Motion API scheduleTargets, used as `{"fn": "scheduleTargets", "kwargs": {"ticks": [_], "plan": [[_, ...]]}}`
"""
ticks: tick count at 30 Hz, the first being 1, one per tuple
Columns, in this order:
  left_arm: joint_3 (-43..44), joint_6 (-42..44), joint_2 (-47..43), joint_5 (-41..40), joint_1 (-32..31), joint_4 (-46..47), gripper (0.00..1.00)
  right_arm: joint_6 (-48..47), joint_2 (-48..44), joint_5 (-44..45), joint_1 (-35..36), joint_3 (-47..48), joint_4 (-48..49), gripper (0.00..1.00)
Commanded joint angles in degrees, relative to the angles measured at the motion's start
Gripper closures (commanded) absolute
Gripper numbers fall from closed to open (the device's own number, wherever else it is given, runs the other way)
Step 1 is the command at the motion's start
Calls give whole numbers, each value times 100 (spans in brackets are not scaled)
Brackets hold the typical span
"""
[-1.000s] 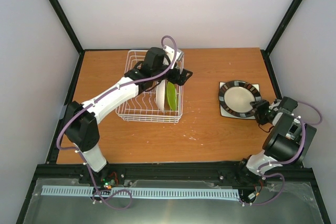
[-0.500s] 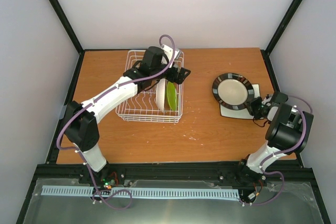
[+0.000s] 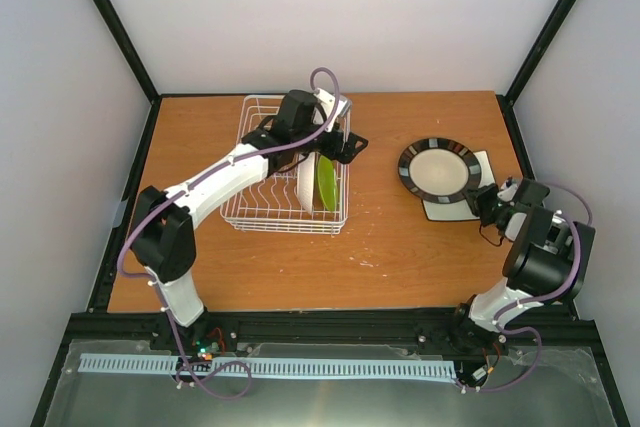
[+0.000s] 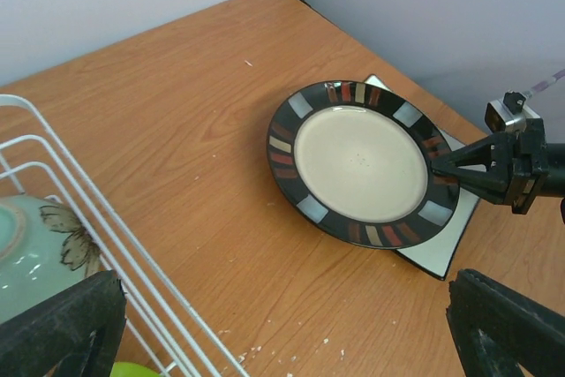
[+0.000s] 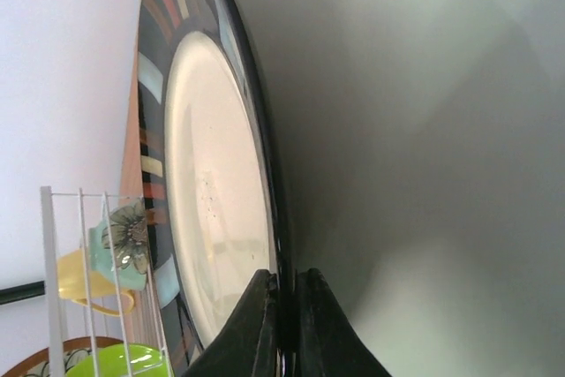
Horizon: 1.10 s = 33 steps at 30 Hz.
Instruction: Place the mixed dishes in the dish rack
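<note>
Orange-brown wooden tabletop [image 3: 400, 247] | right gripper [image 3: 484, 203] clamped on cream plate with dark patterned rim [image 3: 438, 169] | plate had shifted toward 10 o'clock, partly off white square mat [image 3: 462, 210] | white wire dish rack [image 3: 285, 217] well apart at 9 o'clock | left gripper [image 3: 345, 143] spread wide over rack | transfer judged underway.

The cream plate with dark patterned rim [image 3: 437, 169] is face-up to the right of the dish rack [image 3: 262, 215], its rim pinched in the right tool [image 5: 284, 282]. Inside the white wire rack, the white plate [image 3: 306, 185] and lime-green plate [image 3: 326, 183] stand on edge, side by side. The flowered pale grey-green cup [image 4: 31, 245] and yellow-tan mug [image 5: 78, 280] sit next to each other.
</note>
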Motion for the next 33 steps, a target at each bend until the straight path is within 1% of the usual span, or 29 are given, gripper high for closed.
{"fn": "scheduleTargets", "kwargs": {"ticks": [1,5,10,13,17,21,22,23,27,33], "plan": [[385,-53,231,443,37,112,0,214,-264,-295,26,-320,465,97],[508,-89,363,558,38,110,0,736,-334,-815,0,-507,1321,97],[1003,-86,770,798,43,-172,0,1436,-315,-1290,-75,-712,2480,97],[1344,-112,1017,972,37,-319,0,1977,-229,-1578,-143,-887,3452,97],[1906,-61,1358,1055,37,-637,0,3080,121,-1835,-266,-1181,5470,97],[2426,-26,1671,1062,37,-1026,0,4784,1075,-1964,-288,-1298,8114,97],[2546,-35,1765,1091,33,-1130,0,4985,1253,-2023,-285,-1259,8276,97],[2680,-50,1863,1142,29,-1230,0,4892,1276,-2027,-276,-1273,8293,97],[3084,-137,2179,1382,-14,-1538,0,4763,997,-2127,-216,-1362,8291,97],[3469,-385,2469,1910,-81,-1759,0,4866,486,-2311,19,-1365,8287,97]]}}
